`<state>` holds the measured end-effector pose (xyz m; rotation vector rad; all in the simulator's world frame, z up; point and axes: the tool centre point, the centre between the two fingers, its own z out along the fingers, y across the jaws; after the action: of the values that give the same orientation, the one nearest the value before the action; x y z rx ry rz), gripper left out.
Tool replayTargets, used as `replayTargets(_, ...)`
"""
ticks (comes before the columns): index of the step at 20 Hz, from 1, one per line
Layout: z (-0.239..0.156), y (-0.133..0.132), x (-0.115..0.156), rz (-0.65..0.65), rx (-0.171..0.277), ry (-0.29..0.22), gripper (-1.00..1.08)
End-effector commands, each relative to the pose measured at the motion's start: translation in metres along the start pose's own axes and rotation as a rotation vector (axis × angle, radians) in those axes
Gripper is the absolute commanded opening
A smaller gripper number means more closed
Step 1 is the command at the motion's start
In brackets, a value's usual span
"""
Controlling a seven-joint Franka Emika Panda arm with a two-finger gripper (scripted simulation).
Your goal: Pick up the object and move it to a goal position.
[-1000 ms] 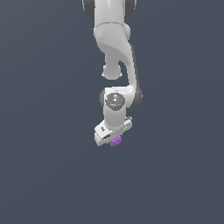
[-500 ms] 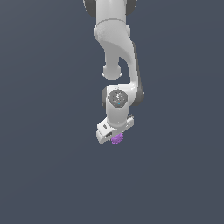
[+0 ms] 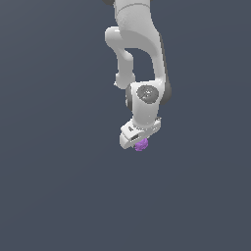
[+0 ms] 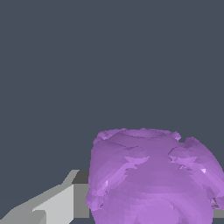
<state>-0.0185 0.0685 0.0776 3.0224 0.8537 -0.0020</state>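
Observation:
The object is a small bright purple, bumpy blob point(image 3: 141, 144) held at the tip of my white gripper point(image 3: 138, 143) in the middle of the exterior view. In the wrist view the purple blob point(image 4: 151, 177) fills much of the picture, with one grey-white finger point(image 4: 52, 203) pressed against its side. The other finger is hidden behind the blob. The gripper is shut on the blob, with plain grey ground behind it.
A plain dark grey ground point(image 3: 59, 196) fills both views. The white arm point(image 3: 137, 54) reaches down from the top of the exterior view. No goal marker shows.
The gripper with the purple blob has moved slightly upward and toward the exterior view's right. The grip has not changed.

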Motion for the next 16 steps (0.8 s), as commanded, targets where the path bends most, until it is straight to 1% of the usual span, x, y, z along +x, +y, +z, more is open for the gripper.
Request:
replayTargets(1, -0.013, -0.025, -0.003, -0.001, -0.001, 0.001, -1.00)
replayTargets(9, -0.052, -0.099, -0.011, -0.001, -0.001, 0.000, -1.00)
replayTargets(13, -0.066, -0.126, -0.013, -0.001, -0.001, 0.000, -1.00)
replayTargets(16, -0.074, -0.141, -0.014, -0.002, -0.001, 0.001, -1.00)
